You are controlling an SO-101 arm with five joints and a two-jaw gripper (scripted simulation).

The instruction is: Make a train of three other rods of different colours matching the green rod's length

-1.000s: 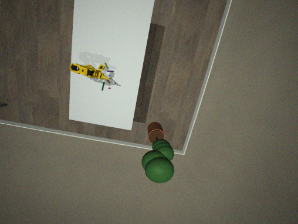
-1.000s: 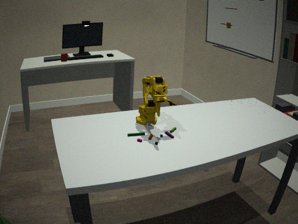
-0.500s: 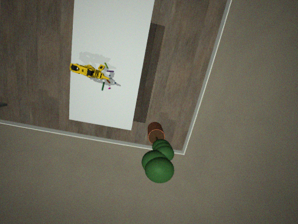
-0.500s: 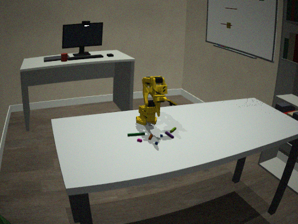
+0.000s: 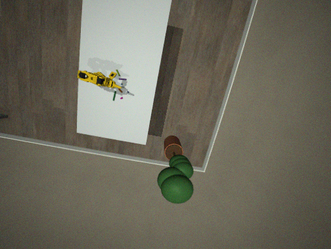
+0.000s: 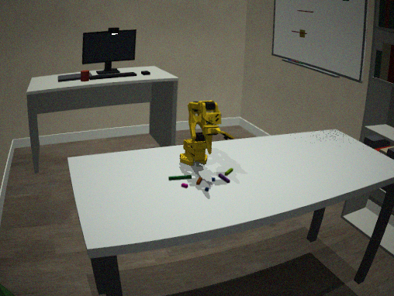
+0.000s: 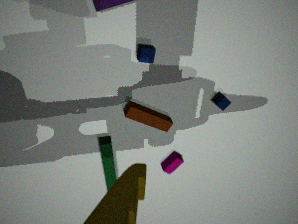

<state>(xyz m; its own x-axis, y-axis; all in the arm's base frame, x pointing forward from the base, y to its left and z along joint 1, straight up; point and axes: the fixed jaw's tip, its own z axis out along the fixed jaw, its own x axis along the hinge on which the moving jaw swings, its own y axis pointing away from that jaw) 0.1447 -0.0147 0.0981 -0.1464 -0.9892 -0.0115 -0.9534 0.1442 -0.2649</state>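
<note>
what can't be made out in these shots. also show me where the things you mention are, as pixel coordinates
- Green rod [image 7: 106,162]: lower end hidden in the wrist view by the jaws.
- Purple rod [image 7: 112,4]: cut off by the wrist view's top edge.
- Lime rod [image 5: 118,73] [image 6: 229,171]: outside the wrist view.
- Blue rods [image 6: 213,179] [image 7: 146,53]: too small in the top view to judge how they're turned.

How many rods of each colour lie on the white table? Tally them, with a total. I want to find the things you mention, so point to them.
Green [image 5: 114,96] [image 6: 180,177] [image 7: 108,167]: 1
Lime [image 5: 118,73] [image 6: 229,171]: 1
Purple [image 5: 122,79] [image 6: 224,178] [image 7: 113,4]: 1
Orange [image 6: 199,180] [image 7: 148,117]: 1
Magenta [image 5: 122,98] [image 6: 184,185] [image 7: 172,162]: 1
Blue [image 6: 213,179] [image 7: 146,53]: 2
Total: 7
</note>
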